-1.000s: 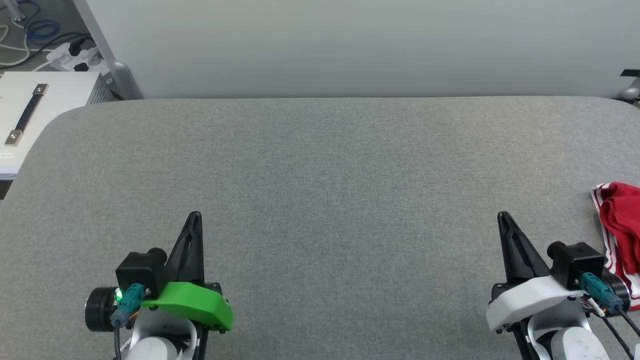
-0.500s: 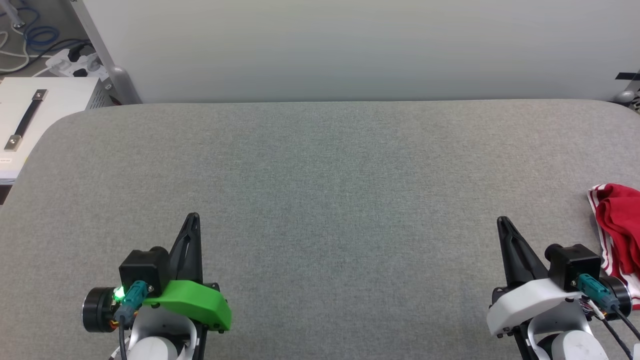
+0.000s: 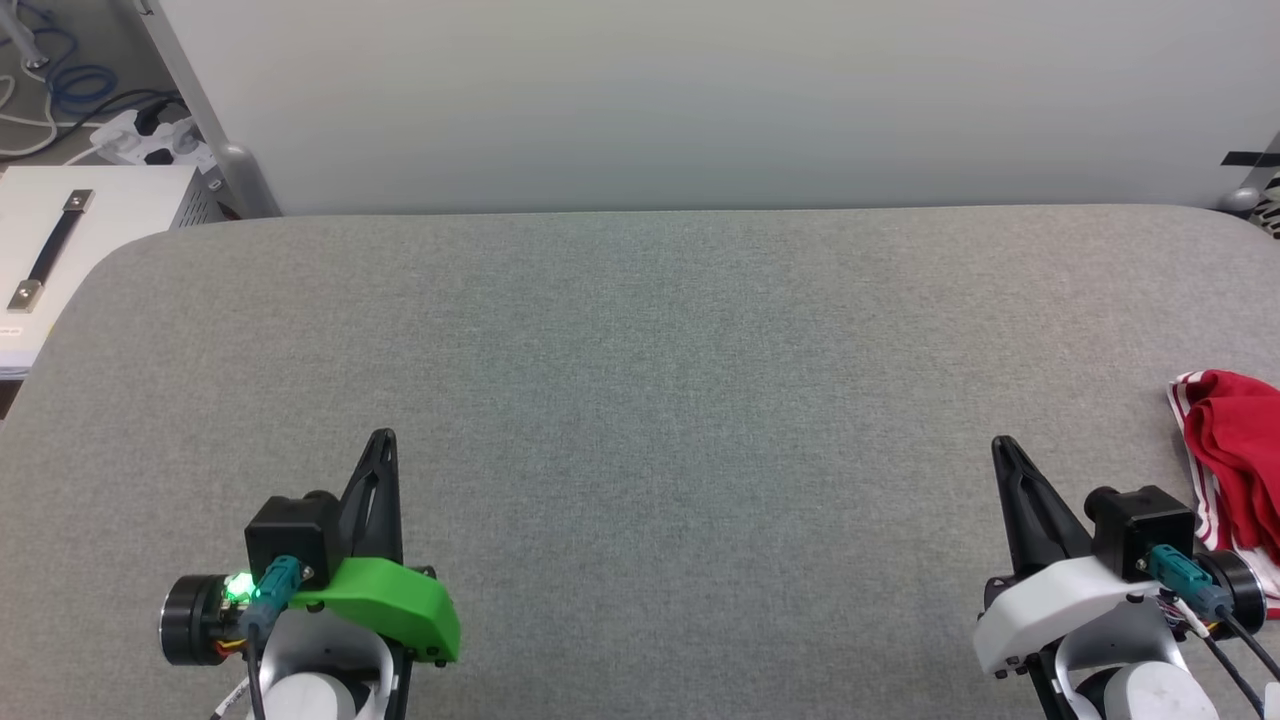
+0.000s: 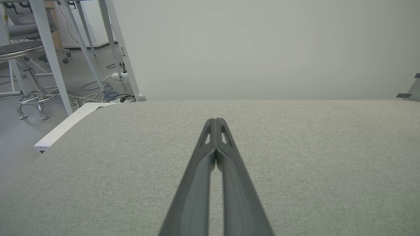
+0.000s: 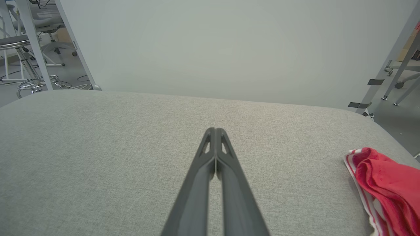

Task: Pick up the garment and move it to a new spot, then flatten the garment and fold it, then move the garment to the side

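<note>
Grey woven fabric covers the broad, round-cornered table (image 3: 640, 330) that spans the head view, and a plain pale wall panel (image 3: 700, 100) stands behind its far edge. At far left, off the table's corner, sits a white box-like cabinet (image 3: 120, 200) with a black strap handle (image 3: 50, 250). Beyond it a white power strip (image 3: 140, 135) lies on the floor among loose blue and white cables (image 3: 70, 75).

At lower left the left gripper (image 3: 383, 438), under a bright green cover, points up the view over bare fabric. Its two long dark fingers are pressed together into a single tip, clenched on nothing, and the left wrist view shows the same meeting tips. At lower right the right gripper (image 3: 1000, 445), under a white cover, is likewise clenched and empty.

The garment (image 3: 1230, 450), a crumpled red jersey-style T-shirt with red-and-white striped trim, lies bunched at the table's right edge, partly cut off by the frame. It sits just to the right of the right wrist, apart from the fingertips. Whether the wrist touches the cloth cannot be told.
</note>
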Motion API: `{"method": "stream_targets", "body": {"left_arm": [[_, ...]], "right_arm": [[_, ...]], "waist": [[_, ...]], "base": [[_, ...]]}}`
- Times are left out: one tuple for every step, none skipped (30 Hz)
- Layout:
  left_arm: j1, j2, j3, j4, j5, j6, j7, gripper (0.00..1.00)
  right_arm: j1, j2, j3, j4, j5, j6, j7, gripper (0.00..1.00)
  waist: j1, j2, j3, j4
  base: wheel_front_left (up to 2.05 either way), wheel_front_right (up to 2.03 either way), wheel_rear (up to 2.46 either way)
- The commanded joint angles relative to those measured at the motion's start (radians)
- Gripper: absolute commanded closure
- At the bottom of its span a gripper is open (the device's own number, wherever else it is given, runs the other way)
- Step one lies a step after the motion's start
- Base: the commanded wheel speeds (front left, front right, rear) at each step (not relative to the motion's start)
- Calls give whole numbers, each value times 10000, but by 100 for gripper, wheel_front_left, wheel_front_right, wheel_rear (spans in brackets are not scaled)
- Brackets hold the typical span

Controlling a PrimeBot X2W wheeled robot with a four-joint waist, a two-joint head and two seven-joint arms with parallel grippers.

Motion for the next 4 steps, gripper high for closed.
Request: {"method": "stream_targets", "body": {"left_arm": [[172, -61, 33, -65, 164, 90, 56, 100], [173, -62, 35, -68, 187, 99, 73, 100], [175, -62, 37, -72, 216, 110, 96, 100], [177, -63, 39, -76, 239, 119, 113, 100]], "right_arm": [[117, 3, -8, -70, -108, -9, 57, 100], [121, 3, -9, -78, -122, -10, 75, 100], [127, 3, -10, -88, -139, -10, 97, 100], [131, 3, -12, -97, -153, -10, 114, 100]], "waist": [[0, 0, -13, -6], [0, 0, -20, -9], [0, 0, -29, -13], [0, 0, -37, -16]], "base": [[0, 0, 0], [0, 0, 0], [0, 0, 0], [0, 0, 0]]}}
